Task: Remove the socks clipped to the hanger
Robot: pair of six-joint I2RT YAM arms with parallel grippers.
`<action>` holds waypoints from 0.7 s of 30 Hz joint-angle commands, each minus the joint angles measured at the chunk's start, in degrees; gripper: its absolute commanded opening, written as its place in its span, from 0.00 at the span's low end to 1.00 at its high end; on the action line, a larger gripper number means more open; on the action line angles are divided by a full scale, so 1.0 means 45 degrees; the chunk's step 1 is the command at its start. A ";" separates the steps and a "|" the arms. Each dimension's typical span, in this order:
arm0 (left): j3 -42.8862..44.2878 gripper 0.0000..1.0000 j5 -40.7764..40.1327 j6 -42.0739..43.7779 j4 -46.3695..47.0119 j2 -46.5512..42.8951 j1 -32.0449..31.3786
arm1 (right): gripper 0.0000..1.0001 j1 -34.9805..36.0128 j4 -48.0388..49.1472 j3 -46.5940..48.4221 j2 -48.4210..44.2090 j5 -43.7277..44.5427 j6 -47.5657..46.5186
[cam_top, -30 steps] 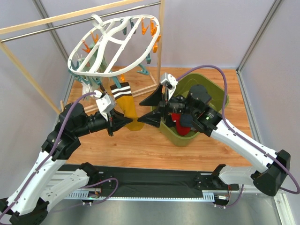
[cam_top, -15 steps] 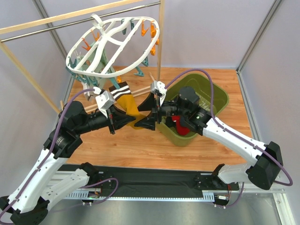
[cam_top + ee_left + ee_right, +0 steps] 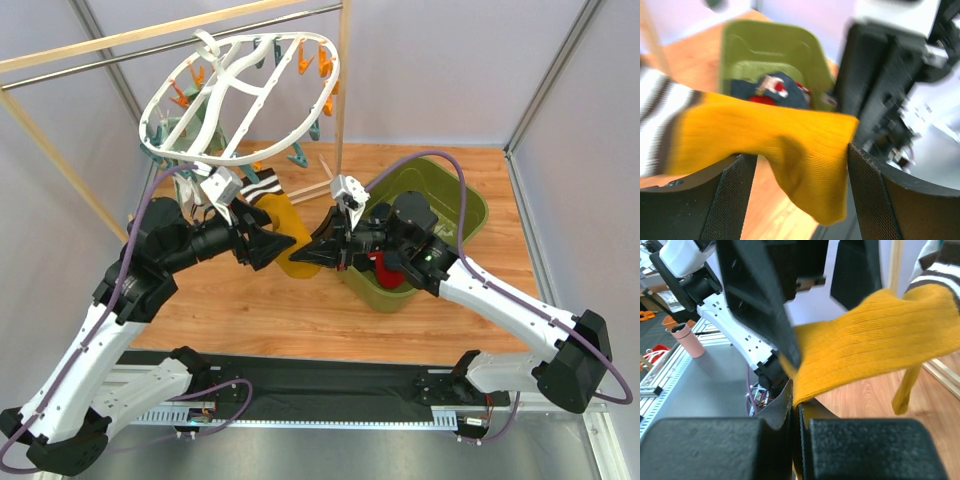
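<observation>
Grip noted: the yellow sock (image 3: 285, 232) is held by the right claw (image 3: 300, 260), which is clenched on the sock's lower edge. In the right wrist view the fabric (image 3: 865, 335) is seen pinched where the closed fingers (image 3: 785, 405) meet. The left claw (image 3: 275, 240) is released. In the left wrist view its fingers (image 3: 735, 195) stand wide apart and the sock (image 3: 780, 145) is draped across the gap, gripped by neither.

Reasons, as judged:
- A low hold lets a pull away from the hanger (image 3: 226, 95) tension the fabric against the cuff.
- The right claw is on the side of the bin (image 3: 470, 215), so a short carry is expected.
- With the left claw open, the sock is not contested by two grips.

Position: the sock is stretched out from under the hanger. Its striped cuff (image 3: 262, 187) is uppermost, close beneath the clips. Whether a clip holds the cuff cannot be told. The toe end lies between the two claws, which face each other nearly tip to tip above the desk (image 3: 250, 300), just left of the bin. A red sock (image 3: 385, 268) is seen inside the bin.
</observation>
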 commanded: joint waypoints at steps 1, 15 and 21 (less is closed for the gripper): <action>0.1244 0.78 -0.1463 -0.0371 -0.0483 -0.0107 0.0411 | 0.00 0.0073 0.0623 0.0034 -0.0328 -0.0624 0.0387; 0.2049 0.79 -0.3125 -0.1172 -0.0292 -0.0458 0.1680 | 0.00 0.0073 0.0565 0.0015 -0.0641 -0.1073 0.0641; 0.2205 0.79 -0.1663 -0.1211 0.0333 0.0068 0.2734 | 0.00 0.0054 0.0389 -0.0024 -0.0894 -0.1171 0.0582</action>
